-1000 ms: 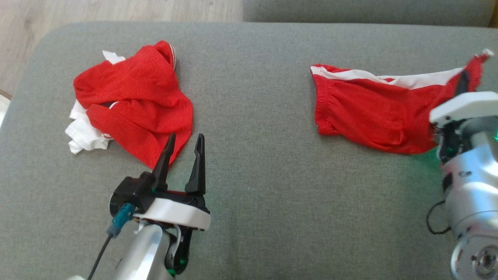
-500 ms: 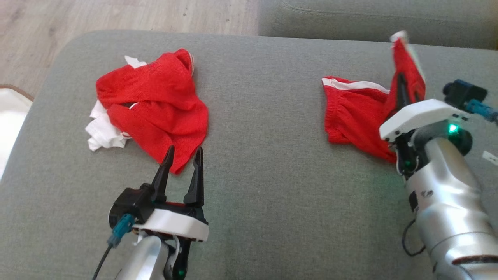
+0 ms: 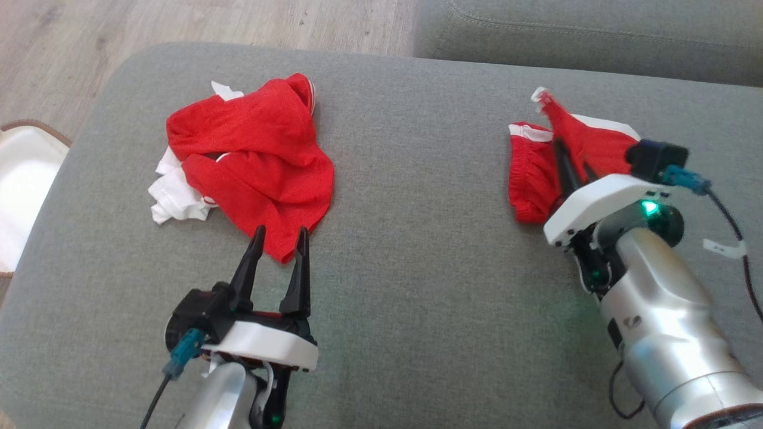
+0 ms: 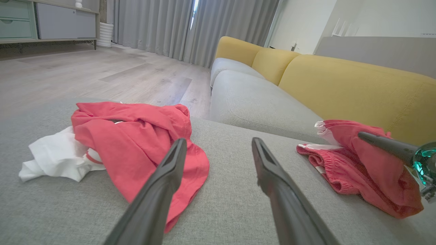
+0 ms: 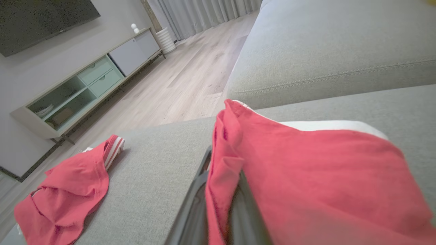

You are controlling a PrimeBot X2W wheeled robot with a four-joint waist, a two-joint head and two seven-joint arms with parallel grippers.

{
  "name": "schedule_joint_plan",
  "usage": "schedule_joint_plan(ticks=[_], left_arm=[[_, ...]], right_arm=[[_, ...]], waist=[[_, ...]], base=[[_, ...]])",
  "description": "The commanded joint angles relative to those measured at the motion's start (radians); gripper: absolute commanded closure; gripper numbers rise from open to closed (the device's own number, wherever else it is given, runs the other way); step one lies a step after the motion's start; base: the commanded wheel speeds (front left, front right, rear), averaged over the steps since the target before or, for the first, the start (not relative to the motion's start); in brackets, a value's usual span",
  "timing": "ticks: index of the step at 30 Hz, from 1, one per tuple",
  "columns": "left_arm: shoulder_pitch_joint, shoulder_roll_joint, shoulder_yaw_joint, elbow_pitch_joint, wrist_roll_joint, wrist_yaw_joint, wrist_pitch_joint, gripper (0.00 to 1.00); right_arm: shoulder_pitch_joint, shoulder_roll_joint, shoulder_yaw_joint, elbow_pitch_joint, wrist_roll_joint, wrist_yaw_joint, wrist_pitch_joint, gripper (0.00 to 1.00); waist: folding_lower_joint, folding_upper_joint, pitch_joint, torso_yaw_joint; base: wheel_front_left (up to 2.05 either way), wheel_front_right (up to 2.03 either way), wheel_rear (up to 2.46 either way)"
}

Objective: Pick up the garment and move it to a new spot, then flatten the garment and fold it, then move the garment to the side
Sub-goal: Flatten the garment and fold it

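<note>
Head view: the garment [image 3: 530, 185], a pair of red shorts with a white side stripe, is found on the robot's right half of the grey sofa seat [image 3: 417, 250]. It lies well apart from a crumpled red and white top [image 3: 256, 161] on the left half. One end of the shorts is pinched between the closed jaws of the right gripper [image 3: 569, 158] and held up off the seat. The rest of the cloth is bunched on the cushion beneath it. The jaws of the left gripper [image 3: 281, 232] are spread wide and hold nothing. They hover just short of the near corner of the crumpled top.

The step in hand is judged to be the fold, though a lift for carrying cannot be ruled out. The held end stands over the part lying on the seat, and most of the cloth is not raised.

For the next move, the pinched end would have to be laid down so that its edge meets the gathered waistband. Only then should the jaws be opened, or the flap may spring back.

The gathered waistband is turned towards the robot's left. The long axis is judged to run across the seat from left to right, along the white stripe. The raised end points away from the robot and slightly leftward, white tip uppermost.
</note>
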Motion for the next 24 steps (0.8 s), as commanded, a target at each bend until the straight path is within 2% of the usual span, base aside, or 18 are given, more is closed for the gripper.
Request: schedule_joint_plan(ticks=[1, 5, 6, 7, 8, 14, 18, 21, 24], left_arm=[[-0.017, 0.007, 0.035, -0.026, 0.008, 0.001, -0.008, 0.00], [-0.017, 0.007, 0.036, -0.027, 0.008, 0.003, -0.008, 0.00], [-0.018, 0.007, 0.036, -0.027, 0.009, 0.003, -0.008, 0.00], [-0.020, 0.007, 0.037, -0.027, 0.009, 0.003, -0.008, 0.00], [-0.022, 0.007, 0.040, -0.026, 0.010, 0.003, -0.008, 0.00], [-0.030, 0.010, 0.078, -0.023, 0.024, -0.001, -0.008, 0.00], [-0.031, 0.011, 0.106, -0.031, 0.030, -0.005, -0.008, 0.00], [-0.028, 0.011, 0.126, -0.040, 0.035, -0.008, -0.008, 0.00], [-0.022, 0.010, 0.144, -0.052, 0.040, -0.010, -0.008, 0.00]], right_arm=[[-0.010, 0.009, 0.025, -0.025, 0.008, -0.001, -0.002, 1.00], [-0.011, 0.012, 0.100, 0.006, 0.018, -0.001, 0.000, 1.00], [-0.012, 0.014, 0.119, 0.016, 0.021, -0.001, 0.003, 0.90], [-0.013, 0.017, 0.137, 0.025, 0.023, -0.001, 0.003, 0.23], [-0.013, 0.022, 0.156, 0.031, 0.027, -0.001, 0.005, 0.00], [0.017, 0.047, 0.314, -0.018, 0.110, -0.001, 0.028, 0.00], [0.016, 0.049, 0.370, -0.078, 0.175, -0.001, -0.011, 0.00], [0.000, 0.019, 0.373, -0.106, 0.198, -0.001, -0.066, 0.00], [-0.020, -0.041, 0.357, -0.121, 0.177, -0.001, -0.112, 0.00]], waist=[[0.0000, -0.0001, 0.000, 0.001], [0.0000, -0.0001, 0.004, 0.000], [0.0000, -0.0001, 0.006, -0.002], [0.0000, -0.0001, 0.007, -0.004], [0.0000, -0.0001, 0.007, -0.007], [0.0000, -0.0001, -0.010, -0.047], [0.0000, -0.0001, -0.033, -0.089], [0.0000, -0.0001, -0.052, -0.124], [0.0000, -0.0001, -0.069, -0.158]], base=[[0.00, 0.00, 0.00], [0.00, 0.00, 0.00], [0.00, 0.00, 0.00], [0.00, 0.00, 0.00], [0.00, 0.00, 0.00], [0.00, 0.00, 0.00], [0.00, 0.00, 0.00], [0.00, 0.00, 0.00], [0.00, 0.00, 0.00]])
